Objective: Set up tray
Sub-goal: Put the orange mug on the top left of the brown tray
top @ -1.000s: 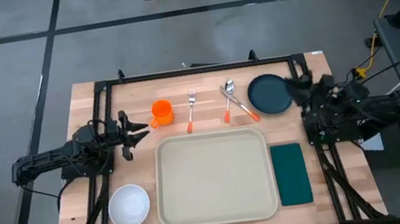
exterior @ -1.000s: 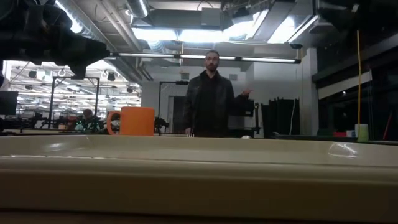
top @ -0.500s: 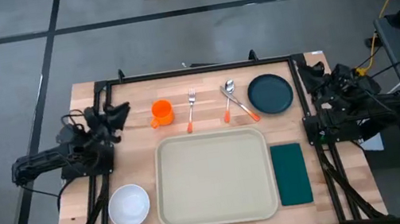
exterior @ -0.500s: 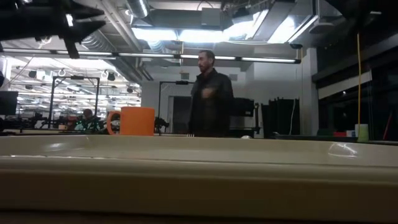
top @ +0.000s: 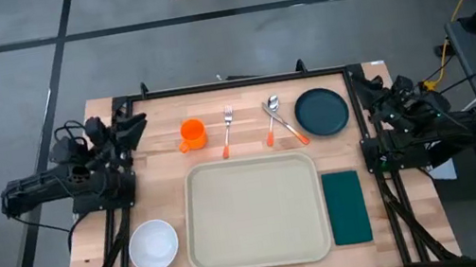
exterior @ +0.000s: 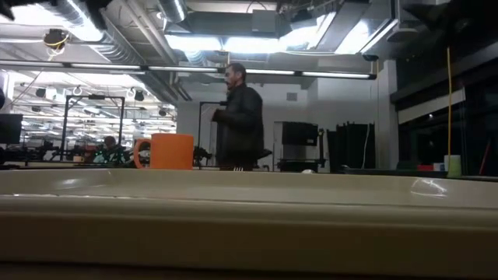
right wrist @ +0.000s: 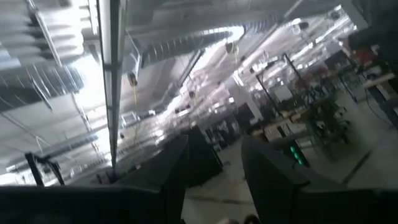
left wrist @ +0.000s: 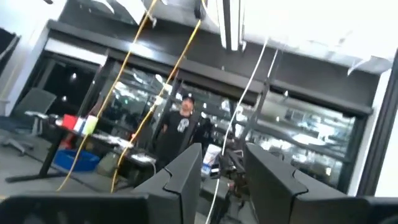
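Observation:
The beige tray (top: 255, 212) lies flat in the middle of the table; its rim (exterior: 249, 210) fills the foreground of the low view. My left gripper (top: 130, 126) is open at the table's far left corner, raised and pointing up, left of the orange cup (top: 193, 134). In its wrist view the left gripper (left wrist: 222, 171) faces the room. My right gripper (top: 363, 87) is open at the far right edge, beside the dark plate (top: 322, 111). In its wrist view the right gripper (right wrist: 214, 163) faces the ceiling. Neither holds anything.
Behind the tray stand the orange cup (exterior: 167, 151), a fork (top: 227, 130) and two crossed orange-handled utensils (top: 280, 123). A dark green napkin (top: 346, 205) lies right of the tray, a white bowl (top: 153, 245) left of it. A person (exterior: 236, 117) walks beyond the table.
My left gripper has drawn back from beside the cup toward the table's far left corner and tipped upward. My right gripper has pulled away from the plate toward the right edge and tipped up. The person beyond the table has walked to the left.

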Tool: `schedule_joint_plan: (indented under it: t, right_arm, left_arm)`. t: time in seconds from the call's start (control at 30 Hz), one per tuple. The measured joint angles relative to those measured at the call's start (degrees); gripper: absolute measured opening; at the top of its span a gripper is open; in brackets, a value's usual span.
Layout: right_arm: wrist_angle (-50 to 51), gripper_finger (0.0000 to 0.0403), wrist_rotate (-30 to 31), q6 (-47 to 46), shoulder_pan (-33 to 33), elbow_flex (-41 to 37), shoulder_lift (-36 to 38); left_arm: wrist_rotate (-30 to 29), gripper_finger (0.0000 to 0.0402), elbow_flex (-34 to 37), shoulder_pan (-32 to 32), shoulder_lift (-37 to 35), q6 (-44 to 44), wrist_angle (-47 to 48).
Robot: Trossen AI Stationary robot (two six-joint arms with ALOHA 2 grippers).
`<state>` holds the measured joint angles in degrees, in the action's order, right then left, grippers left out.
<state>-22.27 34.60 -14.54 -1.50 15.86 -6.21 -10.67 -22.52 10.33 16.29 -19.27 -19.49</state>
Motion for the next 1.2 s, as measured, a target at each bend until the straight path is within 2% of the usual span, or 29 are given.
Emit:
schedule_joint_plan:
  t: [0.13,0.23,0.3,0.5,0.63,0.8,0.93,1.2]
  right_arm:
    - [4.93,0.0154,-0.06,-4.06,0.00,0.02,-2.37]
    - [7.32,0.0154,-0.20,-5.38,0.00,0.85,-4.12]
    - [11.85,0.0154,-0.25,-6.00,0.00,3.79,-5.39]
    - [31.26,0.0154,-0.30,-1.92,0.00,17.39,-9.47]
    - [38.19,0.0154,-0.23,1.42,0.00,24.26,-11.78]
    - [40.88,0.0154,-0.19,3.05,0.00,27.17,-12.53]
    - [43.43,0.0154,-0.25,2.82,0.00,27.17,-12.55]
    - [48.28,0.0154,-0.25,0.04,0.00,27.10,-13.15]
  left_arm:
    - [-0.10,0.0116,-5.71,0.00,9.86,1.14,1.46]
    - [0.04,0.0116,-11.75,0.02,18.18,4.25,7.78]
    - [0.14,0.0116,-16.80,0.31,23.77,6.19,16.55]
    - [0.06,0.0116,-31.96,4.57,39.35,8.23,50.83]
    - [0.74,0.0116,-36.83,7.60,46.46,10.97,61.41]
    - [3.98,0.0132,-38.40,9.93,51.27,9.13,69.61]
    - [5.55,0.0157,-36.76,11.82,51.69,6.55,75.45]
    - [7.91,0.0202,-31.06,14.29,49.27,2.24,75.89]
